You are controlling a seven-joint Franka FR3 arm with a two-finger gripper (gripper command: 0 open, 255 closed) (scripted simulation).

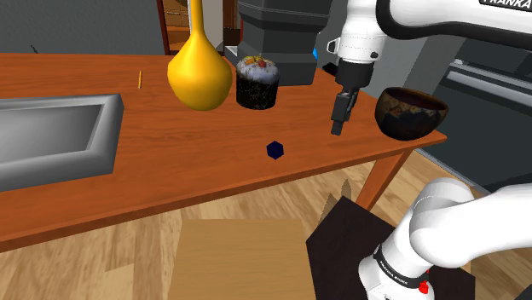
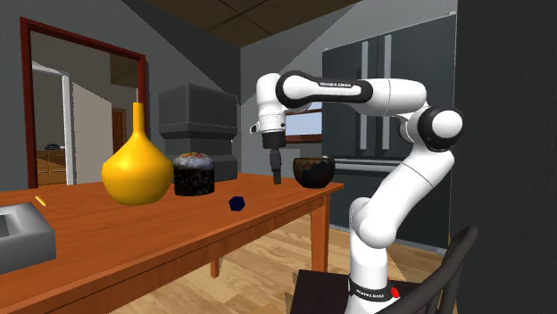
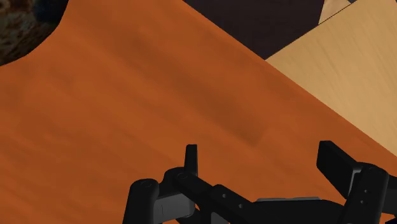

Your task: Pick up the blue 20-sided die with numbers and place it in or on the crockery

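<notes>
The small dark blue die (image 1: 274, 150) (image 2: 236, 203) lies on the brown wooden table (image 1: 170, 170), in front of the cake. A dark mottled bowl (image 1: 411, 111) (image 2: 313, 170) stands near the table's corner, at the shoulder view's right. My black gripper (image 1: 339, 128) (image 2: 277, 176) hangs a little above the table between die and bowl, pointing down. In the wrist view the gripper (image 3: 264, 167) is open over bare wood with nothing between its fingers. The bowl's curved side (image 3: 22, 25) shows beyond them.
A yellow gourd-shaped vase (image 1: 199, 72) and a dark frosted cake (image 1: 257, 83) stand behind the die, with a grey boxy appliance (image 1: 281, 34) behind them. A grey metal tray (image 1: 51, 136) takes the table's left part. The table edge (image 3: 305, 95) runs close by.
</notes>
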